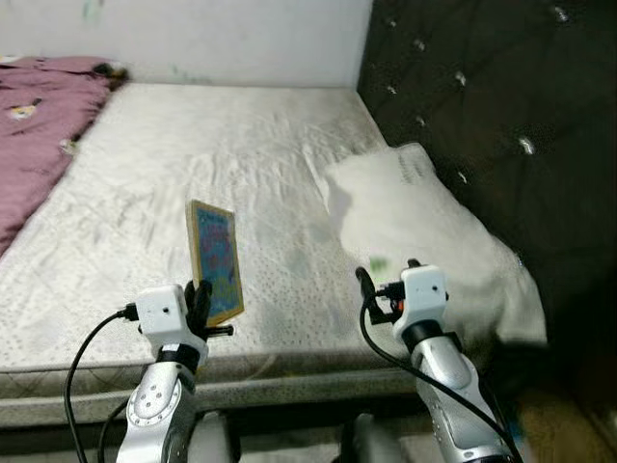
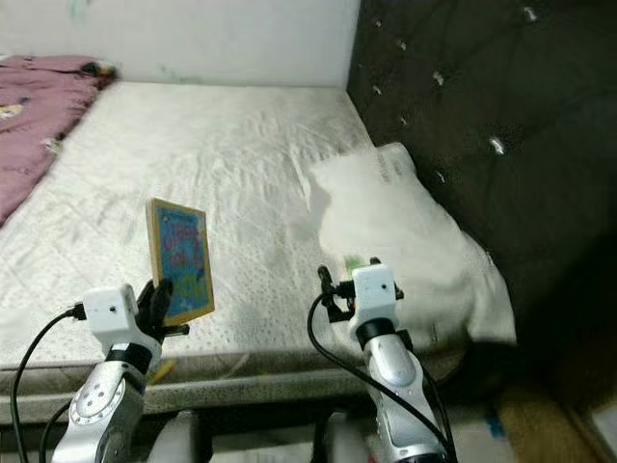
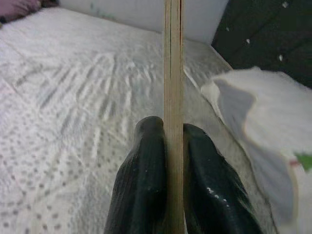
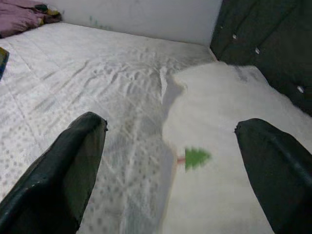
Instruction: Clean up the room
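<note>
**Book held upright over the bed**

Book (image 1: pixel 215 260) with a colourful blue cover and a tan edge stands upright in the left gripper (image 1: pixel 201 301), above the near edge of the bed (image 1: pixel 193 183). In the left wrist view its thin edge (image 3: pixel 174 97) runs straight up between the two black fingers (image 3: pixel 144 185), which press against it from either side. The cover faces toward the robot's right.

The right gripper (image 1: pixel 386 275) hangs over the near part of the bed beside a white pillow (image 1: pixel 424 231). Its two fingers (image 4: pixel 63 175) stand wide apart with nothing between them. Between them, on the pillow, a small green tree-shaped mark (image 4: pixel 196 158) shows.

The bed is covered by a white dotted sheet, wrinkled toward the middle. The pillow lies at the robot's right side of the bed, against a dark tufted headboard (image 1: pixel 482 106). A pink blanket (image 1: pixel 39 125) is bunched at the far left side of the bed, near a pale wall (image 1: pixel 222 39).
</note>
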Robot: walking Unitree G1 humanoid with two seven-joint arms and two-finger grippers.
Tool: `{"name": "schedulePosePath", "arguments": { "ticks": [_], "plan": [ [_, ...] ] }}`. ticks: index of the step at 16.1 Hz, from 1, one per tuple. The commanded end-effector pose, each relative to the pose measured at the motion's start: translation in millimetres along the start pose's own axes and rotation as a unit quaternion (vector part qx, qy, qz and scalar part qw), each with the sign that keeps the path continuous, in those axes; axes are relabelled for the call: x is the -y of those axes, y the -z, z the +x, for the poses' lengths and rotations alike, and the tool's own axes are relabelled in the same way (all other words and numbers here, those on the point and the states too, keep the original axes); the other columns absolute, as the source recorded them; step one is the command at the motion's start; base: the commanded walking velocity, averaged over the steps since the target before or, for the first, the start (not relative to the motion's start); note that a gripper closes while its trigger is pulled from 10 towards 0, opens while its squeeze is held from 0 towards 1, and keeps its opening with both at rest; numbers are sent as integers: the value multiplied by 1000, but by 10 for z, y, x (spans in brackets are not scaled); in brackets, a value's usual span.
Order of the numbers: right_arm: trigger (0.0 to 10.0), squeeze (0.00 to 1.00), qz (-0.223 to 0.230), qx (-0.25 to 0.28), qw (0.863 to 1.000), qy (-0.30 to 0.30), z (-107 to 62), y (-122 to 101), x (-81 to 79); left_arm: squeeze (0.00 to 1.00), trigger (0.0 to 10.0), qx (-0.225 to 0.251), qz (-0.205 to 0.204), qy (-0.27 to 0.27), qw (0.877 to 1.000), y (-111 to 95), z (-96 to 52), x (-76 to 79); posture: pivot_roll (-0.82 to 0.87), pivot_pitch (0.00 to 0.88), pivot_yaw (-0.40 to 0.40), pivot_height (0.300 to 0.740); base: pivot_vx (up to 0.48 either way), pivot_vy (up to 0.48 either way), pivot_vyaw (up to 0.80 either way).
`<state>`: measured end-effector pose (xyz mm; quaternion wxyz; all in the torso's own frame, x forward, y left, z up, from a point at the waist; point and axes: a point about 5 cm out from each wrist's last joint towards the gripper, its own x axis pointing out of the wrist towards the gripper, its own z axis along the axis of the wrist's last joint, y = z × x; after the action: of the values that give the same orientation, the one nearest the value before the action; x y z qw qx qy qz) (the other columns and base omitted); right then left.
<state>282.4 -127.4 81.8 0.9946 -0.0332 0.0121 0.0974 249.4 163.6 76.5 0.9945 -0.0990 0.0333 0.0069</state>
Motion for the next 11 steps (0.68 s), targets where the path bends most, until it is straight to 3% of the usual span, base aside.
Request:
{"name": "schedulePosePath", "arguments": {
  "ticks": [1, 11],
  "plan": [
    [10000, 0, 1, -4, 1000, 0, -13, 20, 22, 0, 10000, 23, 4, 14, 1000, -84, 30, 64, 21, 44, -38, 626, 0, 0, 0],
    [10000, 0, 1, -11, 1000, -13, -4, 41, -3, 0, 10000, 41, -6, 34, 999, -134, 27, 150, 18, 54, -43, 626, 25, 0, 0]
  ]
}}
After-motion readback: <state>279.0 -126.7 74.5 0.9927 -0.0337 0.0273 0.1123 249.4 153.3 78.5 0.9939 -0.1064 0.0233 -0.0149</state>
